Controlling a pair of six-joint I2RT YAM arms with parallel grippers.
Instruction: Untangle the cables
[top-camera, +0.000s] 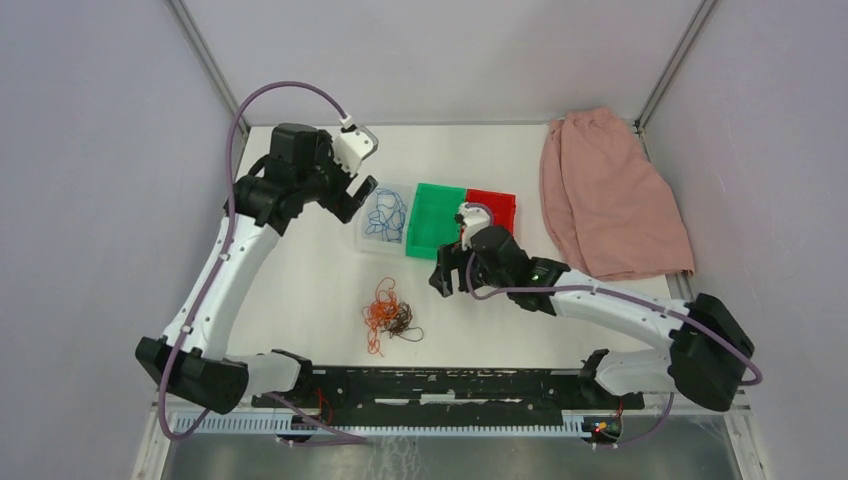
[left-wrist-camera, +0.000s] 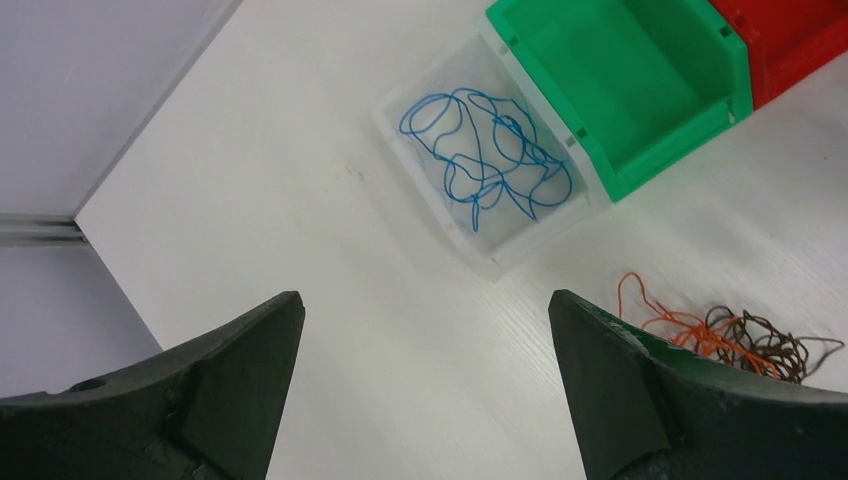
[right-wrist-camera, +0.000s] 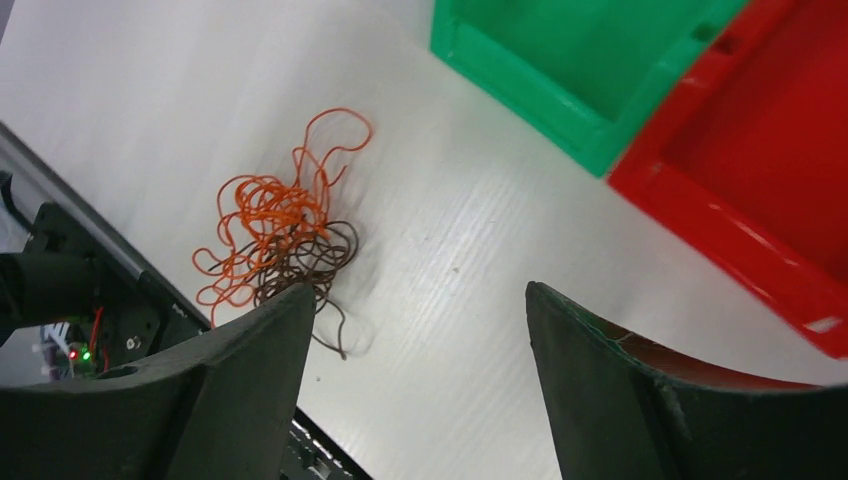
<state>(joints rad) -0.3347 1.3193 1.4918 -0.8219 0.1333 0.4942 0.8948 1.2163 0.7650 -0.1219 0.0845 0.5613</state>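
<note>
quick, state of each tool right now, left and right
left tool: open, holding nothing
right tool: open, holding nothing

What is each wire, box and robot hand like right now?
blue cable: loose, alone in clear bin
orange cable: tangled with brown cable, outside the bins
brown cable: tangled with orange cable
clear bin: holds blue cable
green bin: empty
red bin: empty where visible
left gripper: open, holding nothing
right gripper: open, holding nothing
pink cloth: crumpled

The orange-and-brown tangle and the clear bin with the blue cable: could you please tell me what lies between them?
Nothing: only bare white table separates the tangle from the clear bin, as the top and left wrist views show.
</note>
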